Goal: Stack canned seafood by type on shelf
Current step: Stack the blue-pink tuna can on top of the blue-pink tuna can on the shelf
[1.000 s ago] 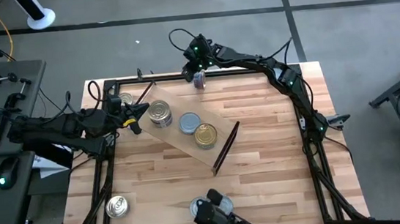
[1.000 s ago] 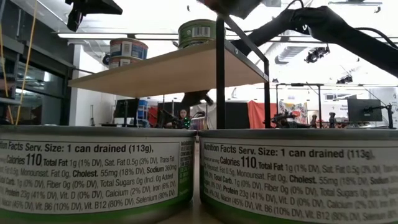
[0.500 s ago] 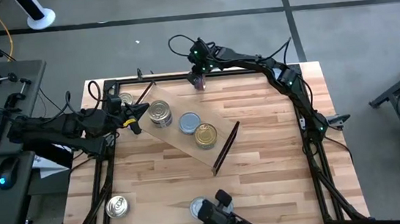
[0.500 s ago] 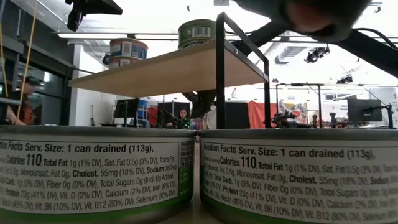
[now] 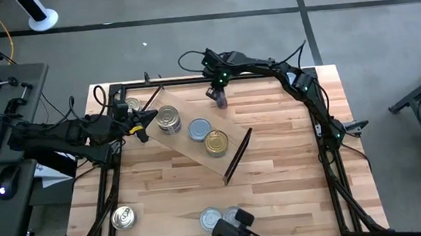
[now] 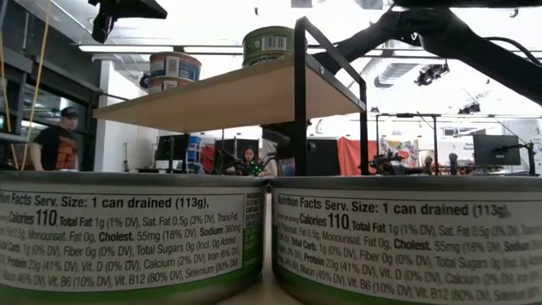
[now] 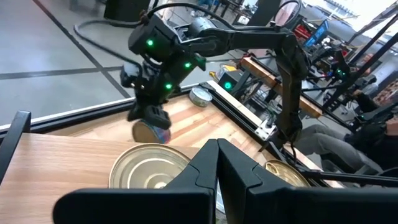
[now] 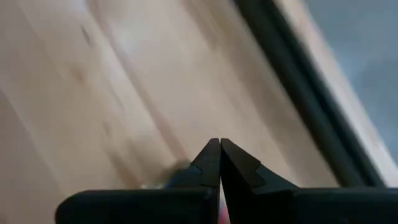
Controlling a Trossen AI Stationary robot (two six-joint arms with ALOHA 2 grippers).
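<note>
The canned seafood (image 5: 170,119) is spread over several places. Three tins, at least two of them stacked on another, are lined up on the shelf (image 5: 186,143), which is set at a slant on the table (image 5: 277,166): a silver one with a pull tab, a pale blue-silver can (image 5: 200,128) in the middle, and a gold can (image 5: 216,141) at the far end of the row. Another can (image 5: 217,95) is carried by the right gripper (image 5: 217,96) above the back of the table, just beyond the shelf (the fingers are clamped on it, as seen from the left wrist camera). A pull-tab tin (image 5: 123,217) is left near the front left corner, and two tins (image 5: 211,219) are placed side by side at the front edge, where their nutrition labels fill the low view. One small tin (image 5: 132,104) is seen by the back left corner.

The left gripper (image 5: 143,124) is held at the shelf's left end, just beside the silver can, with its fingers pressed together on nothing.
</note>
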